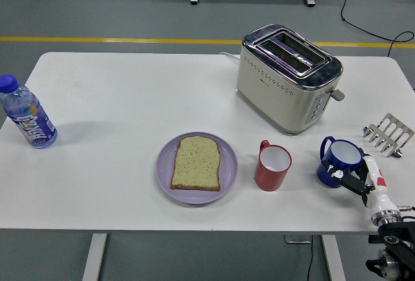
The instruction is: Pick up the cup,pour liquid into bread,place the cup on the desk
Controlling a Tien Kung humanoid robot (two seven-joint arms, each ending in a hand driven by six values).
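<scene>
A slice of bread lies on a purple plate at the table's front middle. A red cup stands upright just right of the plate. Further right stands a blue cup with a white inside, its handle to the left. My right hand comes in from the lower right corner. Its black fingers reach round the blue cup, one along its near side and the other at its right side. One fingertip reaches to the cup's near left side. The left arm is out of view.
A cream and chrome toaster stands behind the cups. A metal toast rack sits at the right edge, and a water bottle with a blue label at the far left. The table's near edge runs just below the plate.
</scene>
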